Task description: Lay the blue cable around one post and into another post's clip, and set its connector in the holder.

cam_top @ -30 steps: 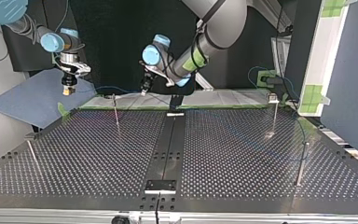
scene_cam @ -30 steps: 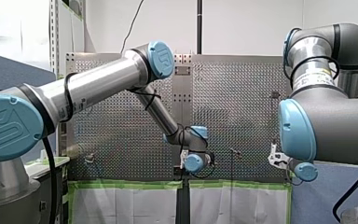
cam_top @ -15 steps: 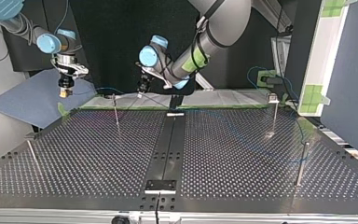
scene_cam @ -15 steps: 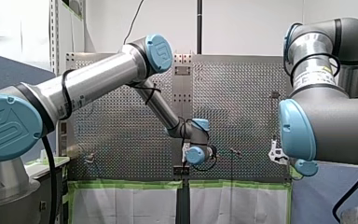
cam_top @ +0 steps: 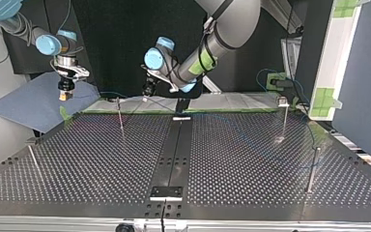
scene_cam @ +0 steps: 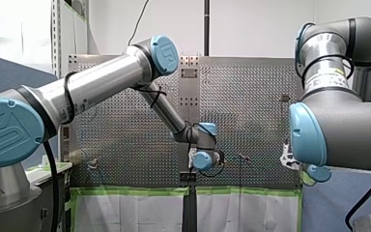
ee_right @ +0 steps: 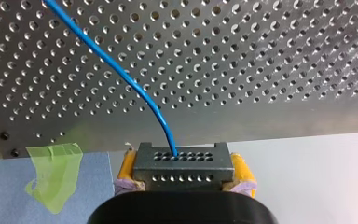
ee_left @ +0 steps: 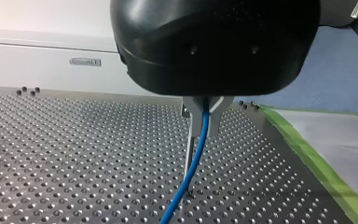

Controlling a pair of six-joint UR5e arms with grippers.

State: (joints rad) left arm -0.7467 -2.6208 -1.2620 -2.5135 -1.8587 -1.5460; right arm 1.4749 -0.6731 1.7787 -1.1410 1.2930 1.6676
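The only mark that comes close to reading is a raised emblem on the blue joint caps (scene_cam: pixel 7 133) at the shoulder and elbow of my left arm (scene_cam: pixel 101 87) in the front view: a stylised maker's logo of two joined letters, too soft to spell out with certainty. A small yellow and black sticker (scene_cam: pixel 337 75) sits on a silver tube of my right arm (scene_cam: pixel 348 130), its print too small to read. A small metal latch (ee_left: pixel 85 61) on the white panel beyond the desk (ee_left: pixel 74 154) in the left wrist view has no legible print.
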